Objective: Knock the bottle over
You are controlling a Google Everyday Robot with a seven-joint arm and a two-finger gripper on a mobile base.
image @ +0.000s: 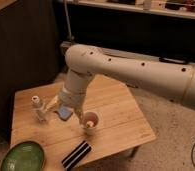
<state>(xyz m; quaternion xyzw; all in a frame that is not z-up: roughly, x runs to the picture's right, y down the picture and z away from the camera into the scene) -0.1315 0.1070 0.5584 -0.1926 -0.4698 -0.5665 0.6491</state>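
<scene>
The bottle (pixel 39 110) is small, slim and clear with a pale round cap. It stands upright near the left edge of the wooden table (pixel 116 115). My gripper (pixel 58 106) hangs from the white arm (pixel 131 67) that reaches in from the right. It sits well above the table, just right of the bottle in my view; I cannot tell whether it touches. A pinkish-tan cup (pixel 91 123) stands upright right of the gripper, below the wrist.
A blue flat object (pixel 66 113) lies under the gripper between bottle and cup. A green plate (pixel 23 156) sits at the front left corner. A black and white striped object (pixel 77 153) lies at the front edge. Dark shelving stands behind the table.
</scene>
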